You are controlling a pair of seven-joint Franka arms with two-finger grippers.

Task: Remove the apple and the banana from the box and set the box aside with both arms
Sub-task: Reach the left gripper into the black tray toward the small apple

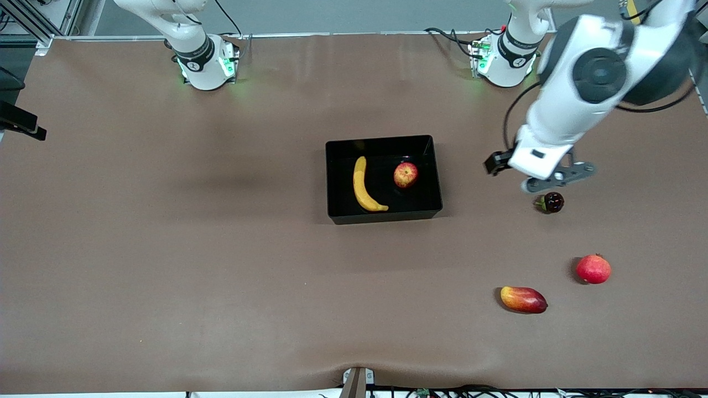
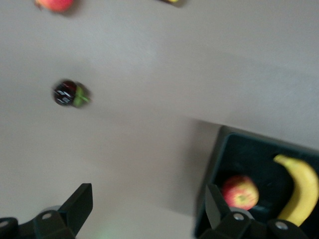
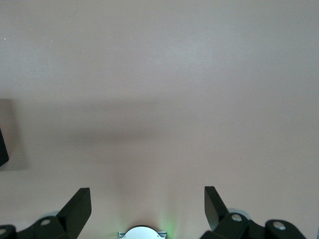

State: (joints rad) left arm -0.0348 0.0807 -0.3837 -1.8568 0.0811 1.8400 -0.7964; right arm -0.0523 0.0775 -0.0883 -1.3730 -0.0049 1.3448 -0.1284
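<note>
Box: the black bin [image 1: 384, 213] sits mid-table; in my left wrist view [image 2: 219, 164] only one corner shows, the rest cut off by the frame.
Banana: lies in the box [image 1: 365, 187], toward the right arm's end; its tip is cropped in my left wrist view [image 2: 302, 189].
Apple: in the box beside the banana [image 1: 406, 174], partly hidden by my finger in the left wrist view [image 2: 240, 192].
Left gripper: mine [image 2: 148, 206] hangs over bare table between the box and a small dark fruit [image 1: 552, 202], fingers spread, gripping nothing.
Right gripper: mine [image 3: 147, 208] is parted and empty over plain tabletop; this arm waits, and the front view shows its base and part of its gripper.
Others: mango [image 1: 523, 299] and red round fruit [image 1: 593, 268], nearer the front camera.
</note>
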